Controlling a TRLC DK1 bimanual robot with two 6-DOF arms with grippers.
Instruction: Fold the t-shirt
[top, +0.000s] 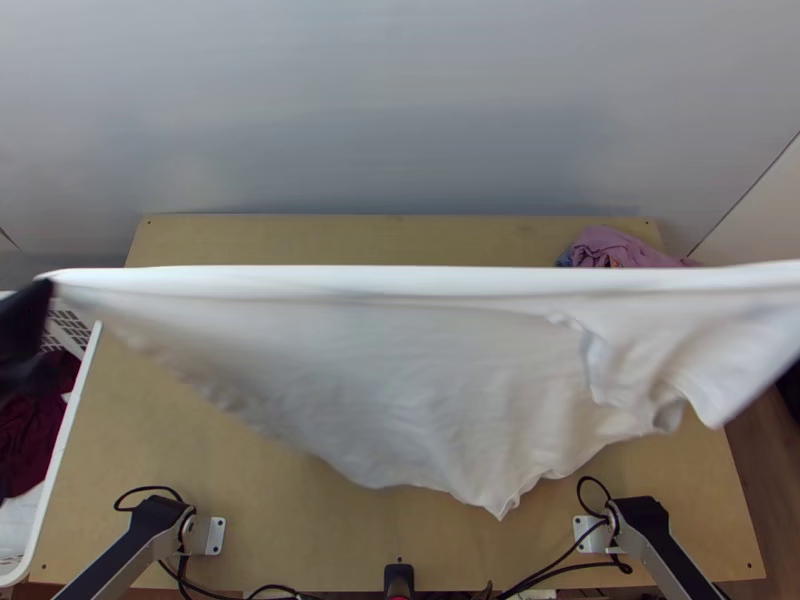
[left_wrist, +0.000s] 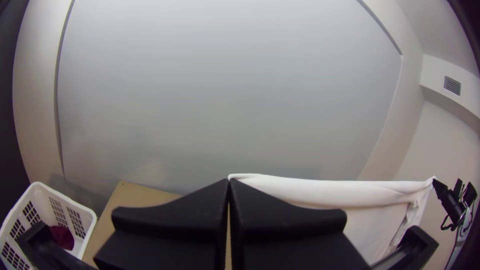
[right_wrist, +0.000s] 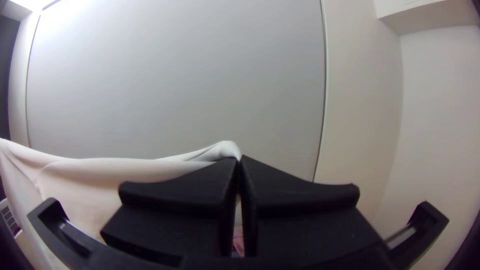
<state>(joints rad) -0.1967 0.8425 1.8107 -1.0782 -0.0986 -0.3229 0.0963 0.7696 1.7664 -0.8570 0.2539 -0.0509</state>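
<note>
1. Jaws, left: the left gripper (top: 46, 292) is closed on an upper corner of the white t-shirt (top: 400, 380). In the left wrist view, its two flat black fingers (left_wrist: 185, 215) meet at the tips, with the cloth running out from between them.

2. Jaws, right: the right gripper (right_wrist: 239, 159) is closed on the opposite upper corner. A small rounded bunch of white fabric rises at its pinched fingertips in the right wrist view.

3. The t-shirt: it is stretched between the two grippers, above the light wooden table (top: 340, 545). Its upper edge runs taut and almost straight across the top view, from near the left border out to the right border. Below that edge the cloth hangs down in a broad, softly creased sheet. The lower edge is uneven, dipping to a point right of the middle, toward the table's near side. Toward the right, a loose flap folds over and droops, perhaps a sleeve, though the blur there makes it hard to be certain. Whether the lowest part touches the table cannot be told.

4. Around it: at the table's left side is a white basket (top: 82, 375) with dark red cloth (top: 28, 425) inside. A bunched purple cloth (top: 615, 246) lies at the far right corner of the table, partly behind the t-shirt's upper edge. Beyond the table stands a large plain grey panel (top: 400, 120).
</note>
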